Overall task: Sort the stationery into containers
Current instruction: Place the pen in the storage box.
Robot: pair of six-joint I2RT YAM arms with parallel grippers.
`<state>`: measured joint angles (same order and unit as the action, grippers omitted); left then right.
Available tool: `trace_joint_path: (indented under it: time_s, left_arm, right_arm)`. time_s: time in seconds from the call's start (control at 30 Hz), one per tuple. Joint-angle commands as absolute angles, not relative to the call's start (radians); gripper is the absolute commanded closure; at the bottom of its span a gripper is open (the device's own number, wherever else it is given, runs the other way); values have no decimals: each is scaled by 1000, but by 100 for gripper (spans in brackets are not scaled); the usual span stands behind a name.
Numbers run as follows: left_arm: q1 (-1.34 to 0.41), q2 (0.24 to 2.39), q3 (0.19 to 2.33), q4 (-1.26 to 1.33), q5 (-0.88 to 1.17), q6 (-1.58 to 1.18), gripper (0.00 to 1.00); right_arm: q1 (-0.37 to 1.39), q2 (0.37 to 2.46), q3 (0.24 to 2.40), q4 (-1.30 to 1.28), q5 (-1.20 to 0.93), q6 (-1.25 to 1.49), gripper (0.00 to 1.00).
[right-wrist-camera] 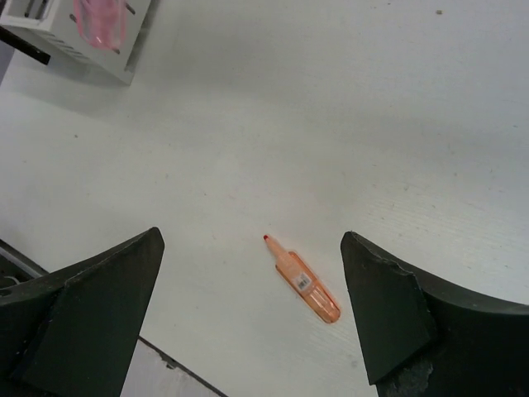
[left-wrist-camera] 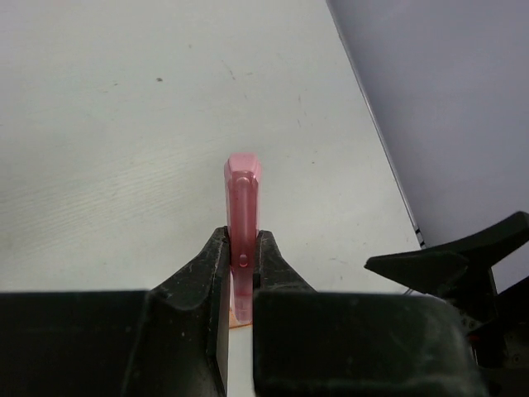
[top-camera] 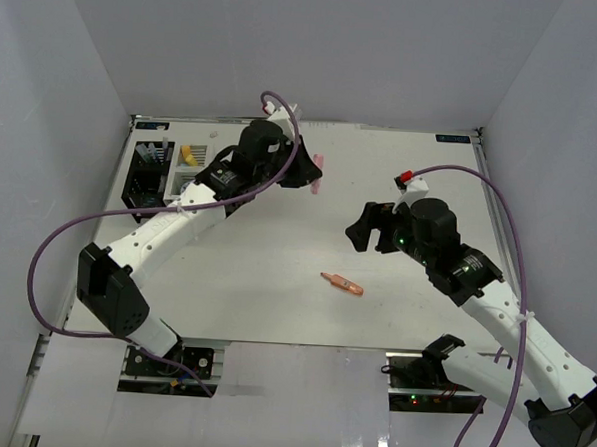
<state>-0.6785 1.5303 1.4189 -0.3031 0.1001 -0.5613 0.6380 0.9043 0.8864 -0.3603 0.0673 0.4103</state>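
Observation:
My left gripper (top-camera: 309,174) is shut on a pink marker (top-camera: 318,174) and holds it above the table's far middle. In the left wrist view the marker (left-wrist-camera: 242,194) stands out between the closed jaws of the gripper (left-wrist-camera: 241,248). An orange marker (top-camera: 342,283) lies uncapped on the table; my right gripper (top-camera: 361,232) is open and empty just beyond it. In the right wrist view the orange marker (right-wrist-camera: 303,279) lies between and below the spread fingers of the gripper (right-wrist-camera: 252,240). The black organizer (top-camera: 146,175) and the white organizer (top-camera: 193,173) stand at the far left.
The white organizer holds a yellow item (top-camera: 189,154); in the right wrist view its corner (right-wrist-camera: 124,50) shows with something pink (right-wrist-camera: 97,21) in it. White walls enclose the table on three sides. A black part of the right gripper (left-wrist-camera: 463,260) shows in the left wrist view.

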Motion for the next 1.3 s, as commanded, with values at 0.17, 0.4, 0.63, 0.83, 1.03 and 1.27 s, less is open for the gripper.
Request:
trace_joint_path:
  time_s: [0.17,0.4,0.63,0.83,1.03,1.27]
  left_arm:
    - [-488,1534,1607,-808,34,-589,86]
    - [-295,1563,1669,-1054,17,-646,85]
    - [-54,1482,1577,-1089,47,-698,84]
    - [179,1462,1572,-1126,129,-648,81]
    - [320,1589,1686,-1178,219,-577,81]
    - [348,1753,1836,-1209,255,-534,79]
  right_arm:
    - [638,839,905,-505,52,302,7]
    - [640,825,902,-540,-37,276,7]
    - [681,773,876,-541,-60,259,8]
    - [767,736,873,-540,-19,229,10]
    - [813,721,870,-535,34,193,10]
    - [834,732,859,-528,44,173,10]
